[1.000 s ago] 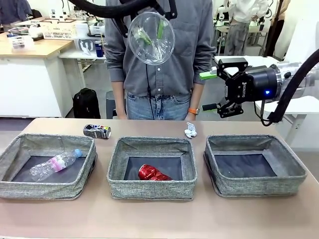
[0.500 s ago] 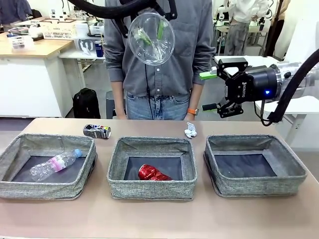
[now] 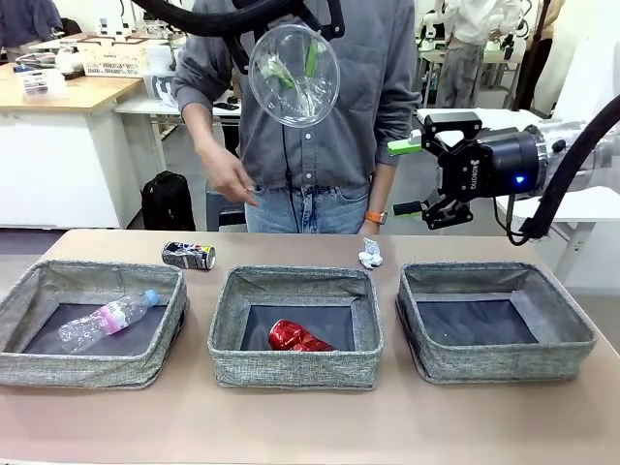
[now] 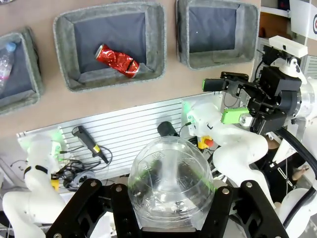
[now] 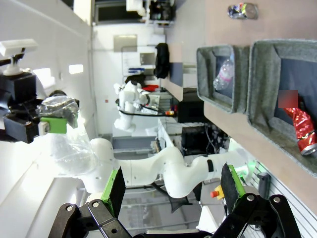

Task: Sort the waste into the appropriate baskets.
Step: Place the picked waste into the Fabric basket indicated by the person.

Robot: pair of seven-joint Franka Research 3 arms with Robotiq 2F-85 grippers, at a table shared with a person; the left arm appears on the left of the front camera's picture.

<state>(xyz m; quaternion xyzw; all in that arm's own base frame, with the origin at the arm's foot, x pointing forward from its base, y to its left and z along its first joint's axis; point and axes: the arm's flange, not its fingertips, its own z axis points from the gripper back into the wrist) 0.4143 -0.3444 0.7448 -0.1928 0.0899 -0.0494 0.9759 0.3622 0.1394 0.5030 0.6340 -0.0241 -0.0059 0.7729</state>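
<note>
**Sorting table, cup held aloft; the person's hand has come forward**

Tan tabletop (image 3: 310,431) bearing three grey baskets in a row. The left basket (image 3: 39,366) contains the clear plastic bottle (image 3: 105,320), lying on its side. The middle basket (image 3: 291,372) contains the crushed red can (image 3: 295,336). The right basket (image 3: 504,365) stands below the right gripper (image 3: 407,177), whose jaws are spread wide and grasp nothing.

The dark printed can (image 3: 188,255) lies on the table just behind the left basket's far right corner. The crumpled paper wad (image 3: 371,253) lies behind the gap between the middle and right baskets.

The left gripper (image 4: 171,198) is clamped on the clear plastic cup (image 3: 294,87), high above the middle basket and in front of the person's chest.

Since half a second earlier, the person's hand (image 3: 231,177) has swung out from the side to waist height, fingers loosely curled and holding nothing. Both grippers, the cup and all the litter keep their earlier places.
</note>
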